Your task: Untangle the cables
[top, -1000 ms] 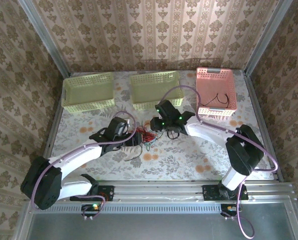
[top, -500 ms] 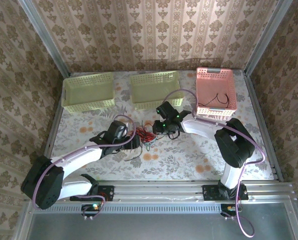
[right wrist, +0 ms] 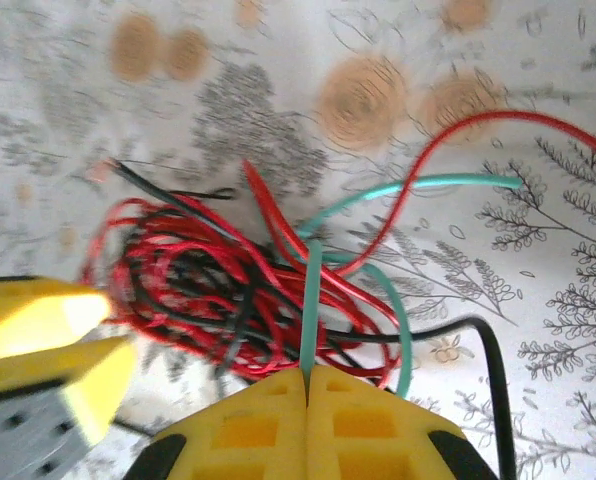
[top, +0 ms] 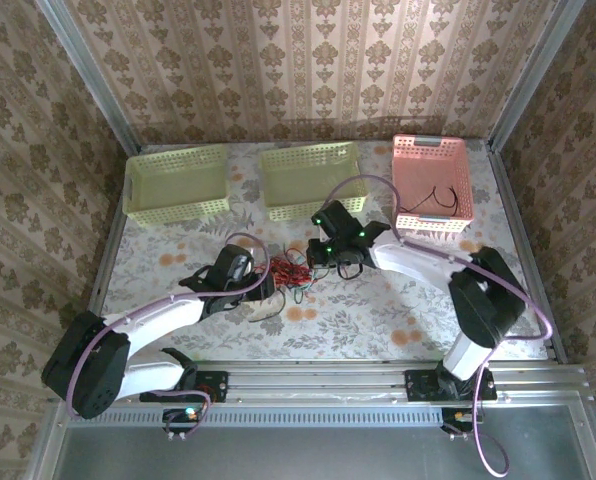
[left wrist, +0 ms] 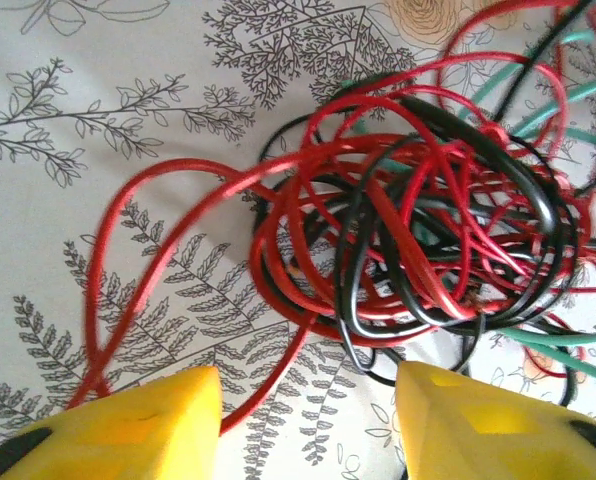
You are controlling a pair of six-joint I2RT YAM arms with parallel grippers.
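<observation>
The cables (top: 291, 270) lie in one tangle of red, black and teal wires on the floral table, between both arms. In the left wrist view the knot (left wrist: 418, 230) sits just ahead of my left gripper (left wrist: 308, 420), which is open; one red loop (left wrist: 168, 250) runs down past its left finger. My left gripper (top: 265, 287) is on the tangle's left side. My right gripper (right wrist: 307, 385) is shut on the teal cable (right wrist: 309, 310), which rises straight out of the closed pads. That gripper (top: 318, 256) is at the tangle's right edge.
Two yellow-green baskets (top: 177, 183) (top: 310, 178) and a pink basket (top: 433, 185) stand along the back; the pink one holds a black wire (top: 436, 198). A black cable (right wrist: 488, 370) trails off to the right of the right gripper. The left gripper's yellow fingers (right wrist: 48, 330) show beside the knot.
The right gripper has closed on the teal cable. The left gripper's jaws have narrowed but stay apart, and the left wrist has sunk slightly lower.
</observation>
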